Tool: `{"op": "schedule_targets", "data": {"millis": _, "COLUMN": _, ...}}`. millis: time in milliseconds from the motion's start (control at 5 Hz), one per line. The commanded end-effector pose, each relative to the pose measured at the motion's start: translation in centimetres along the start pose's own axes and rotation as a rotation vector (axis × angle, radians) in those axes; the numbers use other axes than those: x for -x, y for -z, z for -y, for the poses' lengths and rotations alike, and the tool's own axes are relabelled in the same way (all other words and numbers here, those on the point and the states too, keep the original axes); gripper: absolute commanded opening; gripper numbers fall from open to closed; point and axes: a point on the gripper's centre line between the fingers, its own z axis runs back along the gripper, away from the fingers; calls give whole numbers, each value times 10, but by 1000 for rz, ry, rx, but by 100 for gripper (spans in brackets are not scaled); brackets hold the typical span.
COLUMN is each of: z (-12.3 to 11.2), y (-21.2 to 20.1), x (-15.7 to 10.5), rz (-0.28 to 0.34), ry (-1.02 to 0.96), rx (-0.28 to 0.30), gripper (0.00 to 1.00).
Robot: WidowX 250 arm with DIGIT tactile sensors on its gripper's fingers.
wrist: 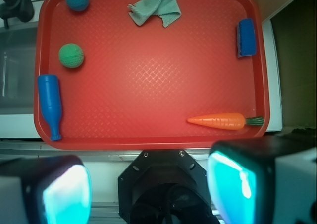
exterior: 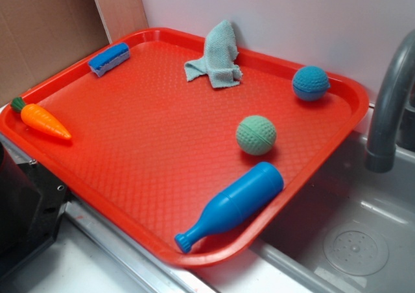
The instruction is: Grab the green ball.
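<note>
The green ball is a pale sage, dimpled ball lying on the red tray, right of the middle; in the wrist view it lies near the tray's left side. My gripper is open and empty, high above and back from the tray's near edge; its two teal-padded fingers stand wide apart at the bottom of the wrist view. The gripper does not show in the exterior view.
A blue textured ball sits at the tray's far right corner. A blue bottle lies just in front of the green ball. A crumpled cloth, a blue sponge and a toy carrot also lie on the tray. A sink and faucet are at right.
</note>
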Motion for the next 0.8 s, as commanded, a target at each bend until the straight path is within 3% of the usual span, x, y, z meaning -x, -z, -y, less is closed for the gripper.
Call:
{"op": "schedule_targets", "data": {"millis": 0, "z": 0, "y": 0, "x": 0, "rz": 0, "ry": 0, "rx": 0, "gripper": 100}}
{"op": "schedule_targets", "data": {"millis": 200, "z": 33, "y": 55, "x": -34, "rz": 15, "ry": 261, "rx": -105, "gripper": 100}}
{"op": "schedule_targets", "data": {"millis": 400, "z": 83, "y": 81, "x": -61, "rz": 139, "ry": 501, "rx": 9, "gripper": 100}}
{"op": "schedule_targets", "data": {"millis": 600, "z": 113, "y": 99, "x": -84, "rz": 217, "ry": 603, "rx": 27, "gripper": 100}}
